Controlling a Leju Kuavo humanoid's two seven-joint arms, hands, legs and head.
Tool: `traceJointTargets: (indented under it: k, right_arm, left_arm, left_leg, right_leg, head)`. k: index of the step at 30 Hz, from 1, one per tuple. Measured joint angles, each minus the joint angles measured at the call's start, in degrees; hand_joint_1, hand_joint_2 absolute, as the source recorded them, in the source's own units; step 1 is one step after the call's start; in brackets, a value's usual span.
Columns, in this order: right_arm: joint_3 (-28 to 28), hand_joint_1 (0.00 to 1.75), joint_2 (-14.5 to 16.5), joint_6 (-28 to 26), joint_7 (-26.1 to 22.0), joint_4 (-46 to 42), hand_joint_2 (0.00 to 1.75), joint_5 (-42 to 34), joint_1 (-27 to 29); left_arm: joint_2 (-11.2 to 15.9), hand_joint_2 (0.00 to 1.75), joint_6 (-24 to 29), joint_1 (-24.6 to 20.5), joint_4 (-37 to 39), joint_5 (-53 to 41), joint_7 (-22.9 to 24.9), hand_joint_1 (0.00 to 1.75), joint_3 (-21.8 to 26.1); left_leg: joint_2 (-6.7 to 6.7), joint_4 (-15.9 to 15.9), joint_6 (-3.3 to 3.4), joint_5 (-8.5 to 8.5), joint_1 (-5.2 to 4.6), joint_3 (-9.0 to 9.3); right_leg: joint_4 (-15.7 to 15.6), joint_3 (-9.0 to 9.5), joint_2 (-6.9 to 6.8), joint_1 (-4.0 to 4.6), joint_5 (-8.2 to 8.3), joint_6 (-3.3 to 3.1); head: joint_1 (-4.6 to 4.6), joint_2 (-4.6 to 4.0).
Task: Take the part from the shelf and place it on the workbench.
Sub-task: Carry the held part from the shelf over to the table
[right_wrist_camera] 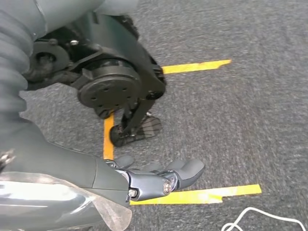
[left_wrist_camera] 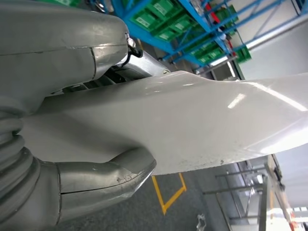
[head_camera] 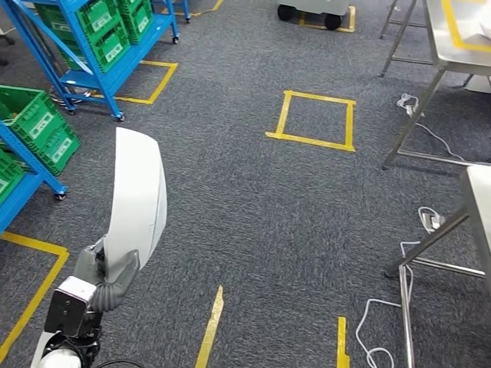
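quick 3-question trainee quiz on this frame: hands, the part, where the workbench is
1. True or false: the left hand holds the white part.
2. The steel workbench in the head view stands: A) at upper right, B) at lower left, C) directly under the part.
3. Fill in: the right hand hangs over grey carpet marked with ______ tape.

Key: 1 true; 2 A; 3 yellow.
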Motion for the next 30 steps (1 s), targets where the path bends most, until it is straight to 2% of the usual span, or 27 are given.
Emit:
traceJointTargets:
  k: [2, 4, 6, 7, 8, 9, 10, 11, 12, 13, 14, 15, 17, 18, 19, 21, 22, 23, 24, 25, 27, 28, 29, 30]
  right_arm:
    - [-0.1, 0.00, 0.1, 0.0, 0.2, 0.0, 1.75, 1.3, 0.3]
    - [-2.3, 0.00, 2.5, 0.3, 4.0, -0.7, 1.75, 8.8, 2.6]
    - [-9.0, 0.00, 8.2, 3.0, 15.6, -3.2, 1.75, 26.1, 6.6]
    - [-13.9, 0.00, 11.9, 6.3, 22.4, -4.5, 1.75, 37.7, 8.4]
    - [-19.8, 0.00, 16.1, 11.5, 28.5, -5.5, 1.75, 50.8, 9.5]
    - [-26.1, 0.00, 20.4, 17.8, 32.6, -6.1, 1.75, 63.4, 10.2]
    - [-32.8, 0.00, 24.9, 24.5, 34.8, -6.6, 1.75, 74.7, 10.3]
    - [-39.6, 0.00, 29.3, 30.9, 36.0, -6.9, 1.75, 84.0, 10.3]
    - [-46.0, 0.00, 33.4, 36.0, 36.4, -7.1, 1.75, 90.0, 10.1]
    - [-51.7, 0.00, 37.0, 39.8, 36.3, -7.3, 1.75, 93.0, 9.9]
    - [-56.2, 0.00, 39.8, 42.0, 36.0, -7.3, 1.75, 93.3, 9.7]
    - [-60.1, 0.00, 42.3, 43.3, 35.4, -7.4, 1.75, 92.0, 9.6]
    - [-66.1, 0.00, 46.0, 44.9, 34.3, -7.4, 1.75, 89.5, 9.4]
    - [-68.6, 0.00, 47.4, 45.5, 33.7, -7.5, 1.75, 89.1, 9.3]
    - [-70.6, 0.00, 48.4, 46.0, 33.3, -7.5, 1.75, 89.1, 9.1]
    - [-73.5, 0.00, 50.0, 46.8, 32.8, -7.5, 1.75, 89.4, 8.4]
    - [-74.5, 0.00, 50.7, 47.0, 32.6, -7.4, 1.75, 89.6, 8.0]
    - [-75.4, 0.00, 51.2, 47.3, 32.5, -7.3, 1.75, 89.8, 7.7]
    - [-76.2, 0.00, 51.7, 47.7, 32.2, -7.2, 1.75, 90.1, 7.5]
    - [-76.9, 0.00, 52.0, 48.1, 31.9, -7.2, 1.75, 90.4, 7.4]
    - [-78.1, 0.00, 52.6, 48.7, 31.6, -7.1, 1.75, 91.2, 7.1]
    - [-78.5, 0.00, 52.8, 49.0, 31.5, -7.0, 1.75, 91.5, 6.8]
    - [-78.9, 0.00, 53.1, 49.1, 31.5, -6.9, 1.75, 91.8, 6.5]
    - [-79.2, 0.00, 53.3, 49.2, 31.6, -6.8, 1.75, 92.1, 6.3]
  left_arm:
    - [0.0, 1.75, 0.0, -0.1, 0.0, 0.0, -0.1, 1.75, 0.0]
    - [0.0, 1.75, -0.2, -0.2, 0.0, -0.1, -0.1, 1.75, -0.1]
    - [0.0, 1.75, -0.8, -0.1, 0.0, -0.2, 0.0, 1.75, 0.0]
    - [0.0, 1.75, -1.1, 0.0, 0.0, -0.4, 0.0, 1.75, 0.1]
    - [0.0, 1.75, -1.5, 0.1, 0.0, -0.5, 0.0, 1.75, 0.1]
    - [0.0, 1.75, -1.8, 0.1, 0.0, -0.6, 0.0, 1.75, 0.1]
    - [0.0, 1.75, -2.0, 0.1, 0.0, -0.6, 0.0, 1.75, 0.1]
    - [0.0, 1.75, -2.1, 0.0, 0.0, -0.7, 0.0, 1.75, 0.1]
    - [0.0, 1.75, -2.2, -0.1, 0.0, -0.7, 0.0, 1.75, 0.1]
    - [0.0, 1.75, -2.2, -0.2, 0.0, -0.7, 0.0, 1.75, 0.1]
    - [0.0, 1.75, -2.2, -0.3, 0.0, -0.7, 0.0, 1.75, 0.1]
    - [0.0, 1.75, -2.3, -0.4, 0.0, -0.7, 0.0, 1.75, 0.1]
    - [0.0, 1.75, -2.5, -0.7, 0.0, -0.7, 0.0, 1.75, 0.2]
    - [-0.1, 1.75, -2.6, -0.9, 0.0, -0.8, 0.0, 1.75, 0.2]
    - [-0.1, 1.75, -2.6, -0.9, 0.0, -0.8, 0.0, 1.75, 0.2]
    - [-0.2, 1.75, -2.7, -0.9, 0.0, -0.8, 0.0, 1.75, 0.2]
    - [-0.2, 1.75, -2.7, -1.0, 0.0, -0.8, 0.0, 1.75, 0.2]
    - [-0.2, 1.75, -2.7, -1.0, 0.0, -0.8, 0.0, 1.75, 0.2]
    - [-0.2, 1.75, -2.7, -1.0, 0.0, -0.8, 0.0, 1.75, 0.2]
    - [-0.2, 1.75, -2.7, -1.0, 0.0, -0.8, 0.0, 1.75, 0.2]
    - [-0.2, 1.75, -2.7, -1.0, 0.0, -0.8, 0.0, 1.75, 0.2]
    - [-0.2, 1.75, -2.7, -1.1, 0.0, -0.8, -0.1, 1.75, 0.3]
    - [-0.2, 1.75, -2.6, -1.1, 0.0, -0.8, -0.1, 1.75, 0.4]
    - [-0.2, 1.75, -2.6, -1.2, 0.0, -0.8, -0.1, 1.75, 0.5]
  left_leg:
    - [0.49, 0.1, -0.64, -0.33, 0.20, 0.17]
    - [-1.69, 2.8, -1.29, -2.58, 0.50, -0.79]
    - [-4.61, 9.9, -1.56, -6.61, 0.74, -3.92]
    - [-5.21, 13.8, -1.54, -8.15, 0.77, -5.73]
    - [-5.50, 16.5, -1.42, -8.67, 0.73, -7.00]
    - [-5.69, 17.1, -1.18, -8.00, 0.62, -7.40]
    - [-5.96, 15.4, -0.85, -6.13, 0.48, -6.72]
    - [-6.68, 12.0, -0.46, -3.57, 0.33, -5.30]
    - [-8.33, 8.2, -0.03, -1.27, 0.19, -3.74]
    - [-9.84, 4.9, 0.28, 0.43, 0.14, -2.48]
    - [-11.00, 2.8, 0.49, 1.21, 0.06, -1.81]
    - [-11.54, 1.7, 0.67, 1.20, 0.02, -1.62]
    - [-10.18, 0.5, 0.83, 1.12, 0.13, -1.57]
    - [-9.43, -0.1, 0.98, 1.25, 0.30, -1.40]
    - [-8.59, -0.6, 1.09, 1.49, 0.47, -1.22]
    - [-6.84, -1.1, 1.28, 1.68, 0.55, -1.00]
    - [-5.88, -1.1, 1.29, 1.66, 0.52, -1.01]
    - [-4.98, -1.1, 1.25, 1.59, 0.51, -1.00]
    - [-4.12, -1.1, 1.16, 1.51, 0.53, -0.96]
    - [-3.33, -1.1, 0.99, 1.39, 0.60, -0.88]
    - [-1.98, -0.9, 0.43, 1.03, 0.72, -0.55]
    - [-1.41, -0.7, 0.02, 0.76, 0.65, -0.44]
    - [-0.92, -0.6, -0.33, 0.55, 0.53, -0.32]
    - [-0.46, -0.4, -0.64, 0.41, 0.39, -0.24]
  right_leg:
    - [-0.1, -0.26, 1.22, 0.05, 0.19, -0.90]
    - [-0.4, -0.21, 2.08, -0.04, 0.42, -1.74]
    - [-0.5, -0.24, 2.76, 0.13, 0.47, -2.34]
    - [-0.4, -0.32, 3.29, 0.32, 0.50, -2.55]
    - [-0.4, -0.39, 4.04, 0.50, 0.55, -2.70]
    - [-0.4, -0.42, 4.94, 0.63, 0.61, -2.80]
    - [-0.4, -0.35, 5.91, 0.72, 0.66, -2.87]
    - [-0.4, -0.20, 6.83, 0.78, 0.70, -2.91]
    - [-0.4, -0.21, 7.64, 0.83, 0.73, -2.88]
    - [-0.2, -0.33, 8.39, 0.82, 0.80, -2.77]
    - [-0.1, -0.69, 9.03, 0.76, 0.94, -2.55]
    - [0.1, -1.24, 9.67, 0.65, 1.15, -2.22]
    - [0.2, -2.22, 10.60, 0.52, 1.53, -1.54]
    - [0.7, -2.73, 10.01, 0.64, 1.22, -1.26]
    - [2.1, -3.58, 8.78, 0.77, 0.27, -0.99]
    - [8.1, -6.52, 5.61, 0.75, -3.06, -0.38]
    - [11.9, -8.31, 4.74, 0.52, -4.68, -0.02]
    - [14.6, -9.59, 4.28, 0.24, -5.53, 0.31]
    - [15.5, -9.93, 3.98, -0.05, -5.40, 0.63]
    - [14.2, -9.06, 3.64, -0.33, -4.28, 0.91]
    - [6.7, -4.82, 1.89, -0.70, -1.01, 1.43]
    - [3.2, -2.74, 0.98, -0.69, 0.02, 1.33]
    - [1.1, -1.45, 0.35, -0.59, 0.43, 1.01]
    - [0.3, -0.96, 0.15, -0.41, 0.32, 0.53]
  head:
    - [-0.10, 0.00]
    - [-0.31, 0.00]
    - [-0.55, 0.00]
    - [-0.59, 0.00]
    - [-0.63, 0.00]
    - [-0.68, 0.00]
    - [-0.73, 0.00]
    - [-0.75, 0.00]
    - [-0.72, 0.00]
    - [-0.70, 0.00]
    - [-0.73, 0.00]
    - [-0.77, 0.00]
    - [-0.85, 0.00]
    - [-0.74, 0.00]
    - [-0.60, 0.00]
    - [-0.37, 0.00]
    - [-0.36, 0.00]
    - [-0.36, 0.00]
    - [-0.36, 0.00]
    - [-0.35, 0.00]
    - [-0.33, 0.00]
    - [-0.29, 0.00]
    - [-0.35, 0.00]
    - [-0.42, 0.00]
